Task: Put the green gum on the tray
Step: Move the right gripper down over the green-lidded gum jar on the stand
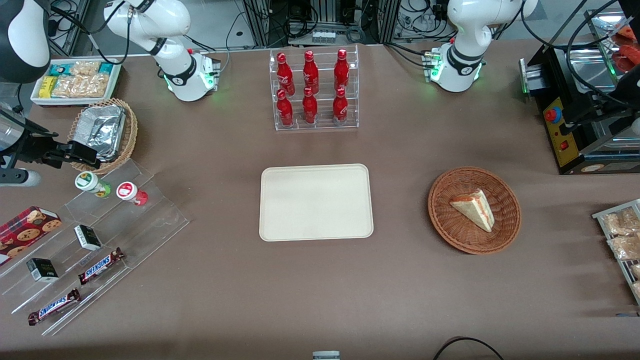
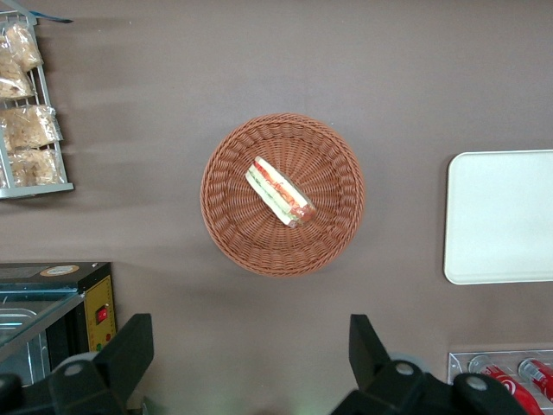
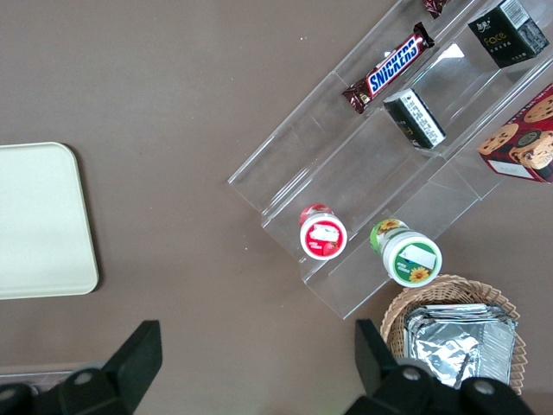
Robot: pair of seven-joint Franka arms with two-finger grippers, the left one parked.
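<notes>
Green gum [image 1: 92, 183] on acrylic steps [image 1: 125, 210] beside red gum [image 1: 131, 192], gripper [image 1: 80, 153] seemingly above, tray [image 1: 316, 202] mid-table.

Even, bright overhead lighting covers the table [image 1: 210, 280], with soft, faint shadows beside the tray [image 1: 316, 202] and wicker basket [image 1: 474, 210]. Glare marks the crinkled foil tray [image 1: 100, 131] and clear acrylic shelves [image 1: 125, 220]. The gripper [image 3: 255, 367], fingers spread, appears dark and slightly blurred.

Glossy white rounded arm shells with black joint bands [image 1: 180, 75]; green status lights glowing at the bases [image 1: 212, 82]; black cables trailing off the upper links; matte black gripper [image 1: 75, 152] at the working arm's end of the table, near the foil-lined basket, with angular black fingers [image 3: 138, 354] spread wide.
</notes>
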